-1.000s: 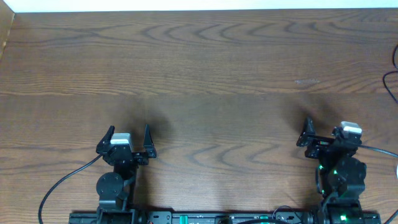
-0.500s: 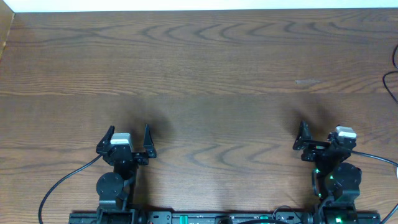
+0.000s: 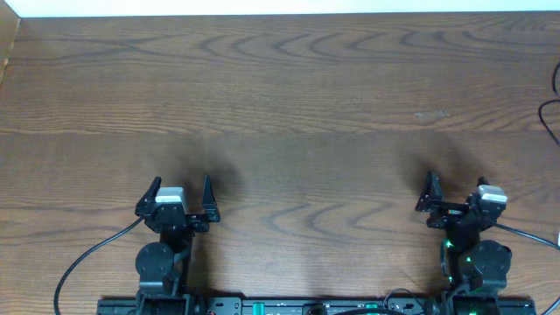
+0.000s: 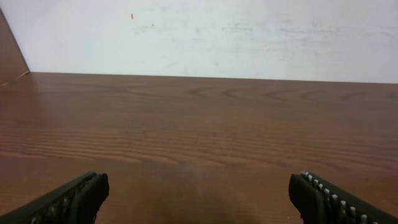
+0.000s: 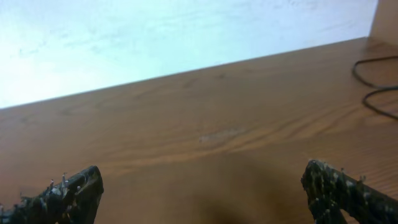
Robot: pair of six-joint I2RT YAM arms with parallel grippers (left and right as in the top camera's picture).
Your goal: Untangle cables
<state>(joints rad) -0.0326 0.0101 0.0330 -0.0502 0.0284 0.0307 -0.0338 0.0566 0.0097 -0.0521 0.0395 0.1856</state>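
Two grippers low at near table edge. I note left gripper and right gripper both spread wide over bare wood. Cables: thin black cord at table's far right edge, well apart from right gripper.

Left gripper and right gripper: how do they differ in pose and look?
The left gripper sits level; the right gripper is tilted to one side. Green lights glow just behind the right gripper; none show behind the left gripper. Both are open and hold nothing.
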